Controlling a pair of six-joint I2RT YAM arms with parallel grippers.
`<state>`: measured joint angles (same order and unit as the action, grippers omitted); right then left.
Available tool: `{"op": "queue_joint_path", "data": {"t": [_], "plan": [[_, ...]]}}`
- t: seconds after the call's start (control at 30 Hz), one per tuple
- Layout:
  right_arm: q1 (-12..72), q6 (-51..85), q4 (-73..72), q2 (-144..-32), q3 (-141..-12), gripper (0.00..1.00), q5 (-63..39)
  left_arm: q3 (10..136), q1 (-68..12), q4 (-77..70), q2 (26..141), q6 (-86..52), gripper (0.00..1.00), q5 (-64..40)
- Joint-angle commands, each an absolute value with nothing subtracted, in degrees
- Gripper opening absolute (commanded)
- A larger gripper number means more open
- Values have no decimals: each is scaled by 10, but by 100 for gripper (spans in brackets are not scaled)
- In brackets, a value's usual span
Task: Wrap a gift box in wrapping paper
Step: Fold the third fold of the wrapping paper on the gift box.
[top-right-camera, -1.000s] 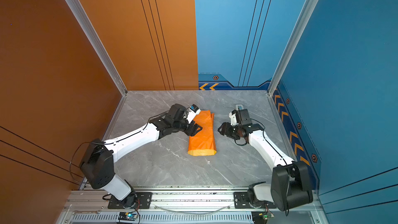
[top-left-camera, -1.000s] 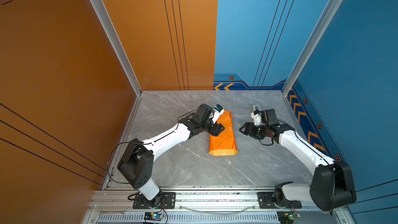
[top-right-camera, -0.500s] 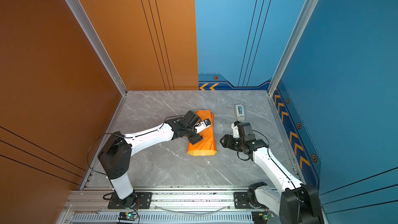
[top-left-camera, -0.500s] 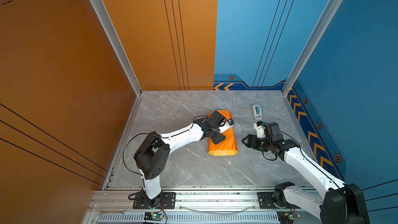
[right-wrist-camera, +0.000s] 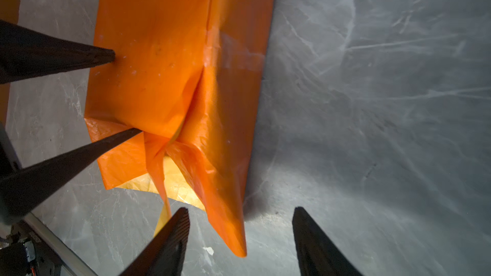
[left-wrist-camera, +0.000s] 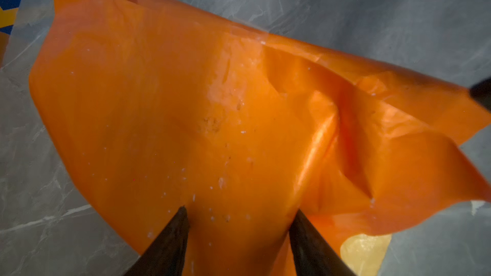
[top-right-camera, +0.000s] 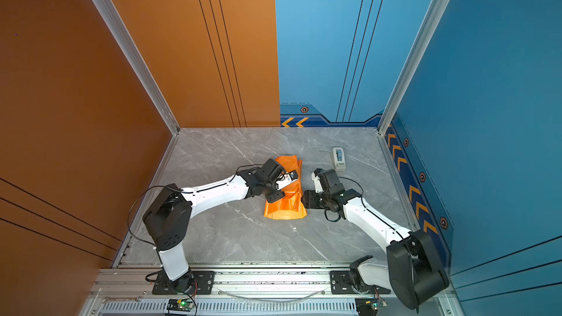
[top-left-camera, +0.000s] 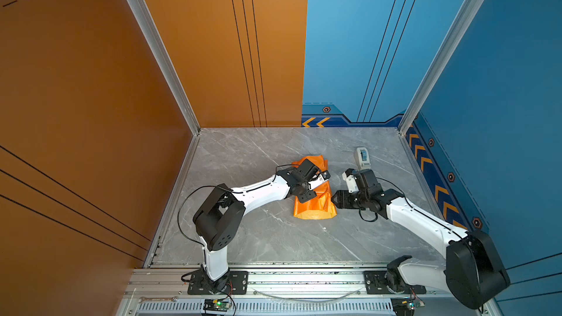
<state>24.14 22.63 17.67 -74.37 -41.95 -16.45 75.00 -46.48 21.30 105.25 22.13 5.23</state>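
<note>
Orange and blue wall panels [top-left-camera: 213, 56] box in a grey, marble-veined desk [top-left-camera: 258, 238]. In both top views the wrapping paper [top-left-camera: 316, 205] lies mid-desk as a long orange tube. The gift box cannot be seen, though the squared bulk suggests it sits inside. Compared with a second ago, the left pincer [top-left-camera: 307, 189] has come down from above the parcel's middle onto its top. The right pincer [top-left-camera: 336, 201] has drawn back from near the tape dispenser [top-left-camera: 362, 158] to the parcel's near right edge. The dispenser has not moved. I read that as taping done for now and end-folding about to start.

Left wrist view: two dark fingertips [left-wrist-camera: 172, 237] stand apart, both pressing on the glossy orange face, pinning rather than pinching. The sheet is slick and flecked with white specks. A deep crease runs along the overlap, and a dull whitish strip across it looks like tape. The pale yellow inner face peeps out at the open end.

Right wrist view: the right pincer's ribbed fingers [right-wrist-camera: 175, 234] are apart and hold nothing. A pointed corner of the paper droops between them toward the desk. The left fingertips touch the flat top, one right where the paper drops off the box edge. The near end is open with crumpled yellow lining showing, so its flaps remain to be tucked.
</note>
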Motion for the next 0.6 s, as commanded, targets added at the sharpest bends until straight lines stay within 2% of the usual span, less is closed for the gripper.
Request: {"op": "queue_joint_path", "data": {"t": [0.0, 0.13, 0.27, 0.57], "plan": [[249, 210, 153, -756, -451, 67, -192, 737, -469, 211, 1060, 226, 60, 70], [258, 233, 151, -759, -469, 71, -237, 734, -468, 206, 1054, 219, 62, 52], [260, 238, 183, -786, -489, 72, -200, 734, -466, 204, 1045, 209, 65, 33], [247, 223, 255, -869, -546, 66, -219, 718, -449, 181, 987, 163, 69, -30]]}}
